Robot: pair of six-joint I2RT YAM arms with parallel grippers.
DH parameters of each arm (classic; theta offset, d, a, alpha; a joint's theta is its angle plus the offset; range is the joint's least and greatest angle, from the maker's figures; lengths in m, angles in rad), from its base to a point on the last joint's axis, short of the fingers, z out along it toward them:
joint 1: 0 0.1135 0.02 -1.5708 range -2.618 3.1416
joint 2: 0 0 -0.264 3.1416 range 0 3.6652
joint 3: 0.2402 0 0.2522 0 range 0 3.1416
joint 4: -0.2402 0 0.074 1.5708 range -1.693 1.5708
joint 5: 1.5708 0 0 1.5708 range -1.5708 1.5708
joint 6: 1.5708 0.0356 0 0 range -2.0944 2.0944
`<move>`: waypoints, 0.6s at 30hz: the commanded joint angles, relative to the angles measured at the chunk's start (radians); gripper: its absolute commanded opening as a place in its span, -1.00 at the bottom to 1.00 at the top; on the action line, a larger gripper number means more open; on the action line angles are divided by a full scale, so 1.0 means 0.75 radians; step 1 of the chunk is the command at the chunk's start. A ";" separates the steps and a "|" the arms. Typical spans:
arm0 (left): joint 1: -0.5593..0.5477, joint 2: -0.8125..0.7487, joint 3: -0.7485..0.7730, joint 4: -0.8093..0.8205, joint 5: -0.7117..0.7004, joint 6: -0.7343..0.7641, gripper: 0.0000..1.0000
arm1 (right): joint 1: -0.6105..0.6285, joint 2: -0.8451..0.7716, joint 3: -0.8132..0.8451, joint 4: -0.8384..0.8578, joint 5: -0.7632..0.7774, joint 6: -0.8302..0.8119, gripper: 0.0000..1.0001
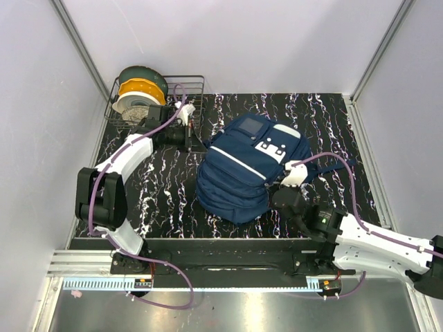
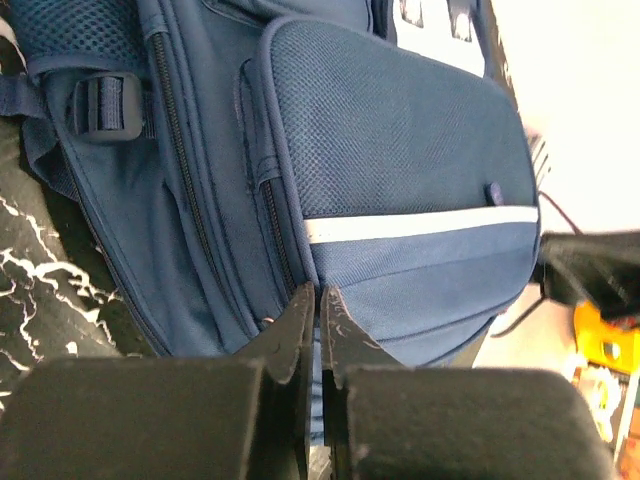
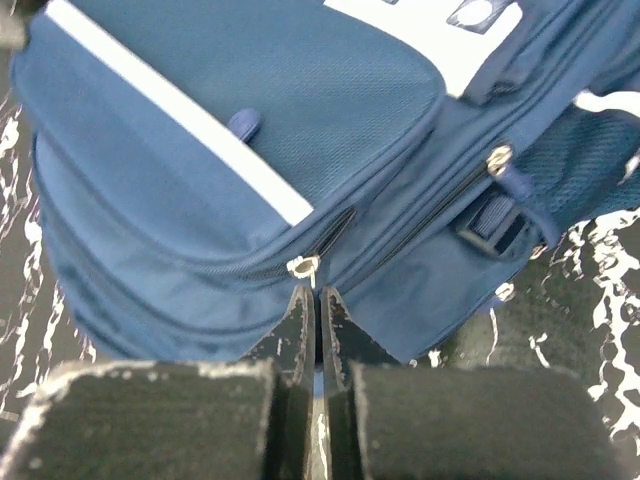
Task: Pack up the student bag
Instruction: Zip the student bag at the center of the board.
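Navy fabric student bag (image 1: pixel 243 169) lay flat on the black marbled desk (image 1: pixel 332 131), roughly centre, front pockets up, white stripe (image 1: pixel 239 160) running across it; every zip I could see looked closed; left tool (image 2: pixel 318 296) sat at the bag's left side by the side zip track, fingers pressed together, nothing visible between them, tips at or just touching the fabric, cannot tell which; right tool (image 3: pixel 315 294) sat at the bag's near-right edge, also closed, gripping a small metal zip pull (image 3: pixel 302 267) on the front pocket seam; a strap buckle (image 2: pixel 105 105) showed on the left wrist view, not involved; wire dish rack with plates and bowls stood at the far-left corner, well apart from the bag; no loose items for packing lay near the bag; judged step: early, getting the bag open before anything goes in, right side gripping the pull; next move probably calls for dragging the pull along the zip line, with the left side pinning or holding the fabric so the bag doesn't slide; pull is tiny and flops, so a miss looks likely.
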 commanded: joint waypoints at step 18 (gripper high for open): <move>0.042 -0.035 -0.015 -0.185 0.120 0.289 0.24 | -0.527 0.115 0.103 0.121 -0.200 -0.110 0.20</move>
